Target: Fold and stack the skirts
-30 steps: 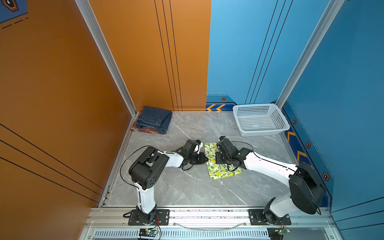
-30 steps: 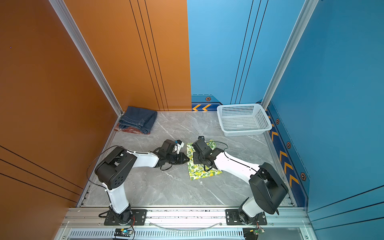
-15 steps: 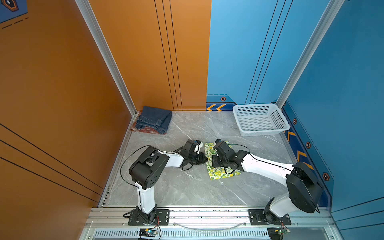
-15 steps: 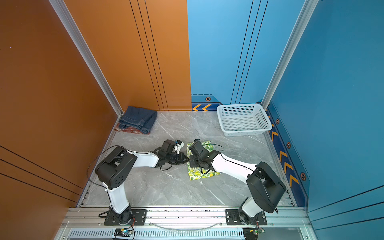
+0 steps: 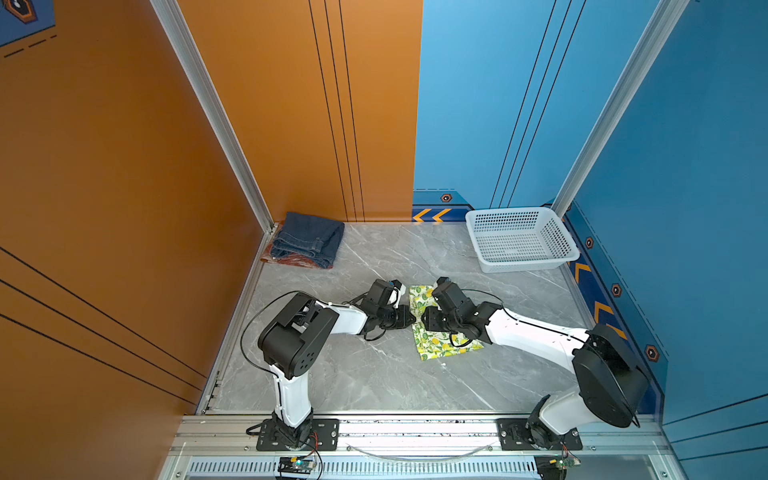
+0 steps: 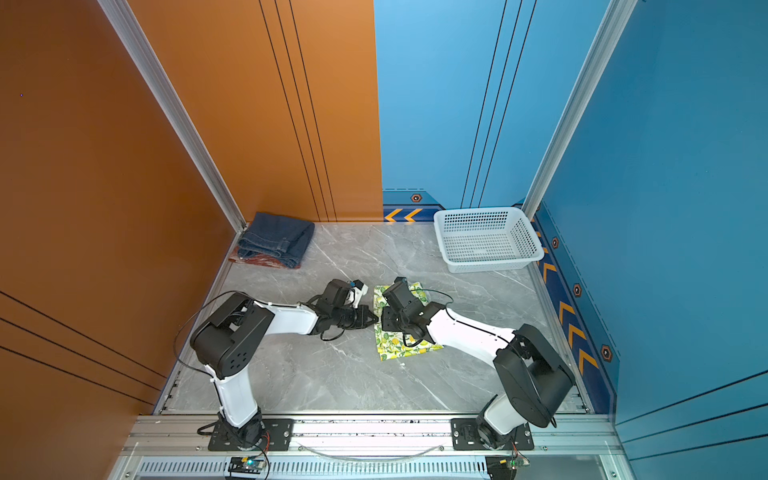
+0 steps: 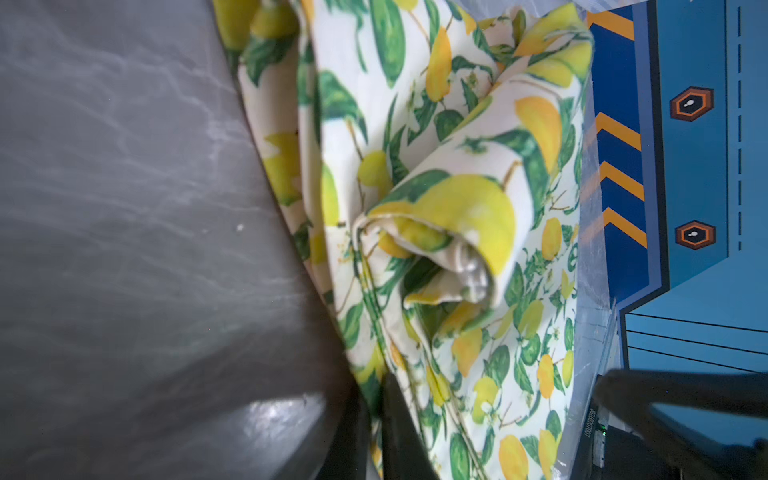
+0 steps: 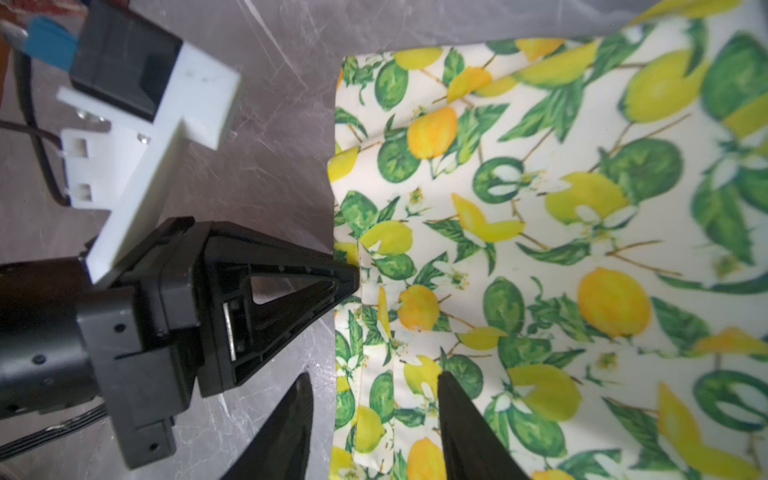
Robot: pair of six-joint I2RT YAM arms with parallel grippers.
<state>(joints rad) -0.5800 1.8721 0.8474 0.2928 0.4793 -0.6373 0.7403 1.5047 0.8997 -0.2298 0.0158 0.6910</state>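
Handling the thin white skirt with yellow lemons and green leaves (image 5: 440,349) will ask for care. It looks light and soft, with no stiffness, and I think its layers can slide on each other. It lies folded in the middle of the grey marble-look tabletop (image 5: 374,378), between the two arms. The left fingers (image 8: 332,270) are together and seem to pinch the side edge of the cloth. The right fingers (image 8: 461,424) stand apart just beside them, one over the cloth and one over bare tabletop, holding nothing. In the left wrist view an inner layer is curled into a loose roll. A good hold, in my judgement, is an edge or corner with all layers together. The dark blue denim skirt (image 5: 309,239) lies folded in the far left corner on the red plaid skirt (image 5: 291,261), well apart. The white perforated plastic basket (image 5: 557,239) stands far right, not in the way. Only the two arms, very near each other, could collide.
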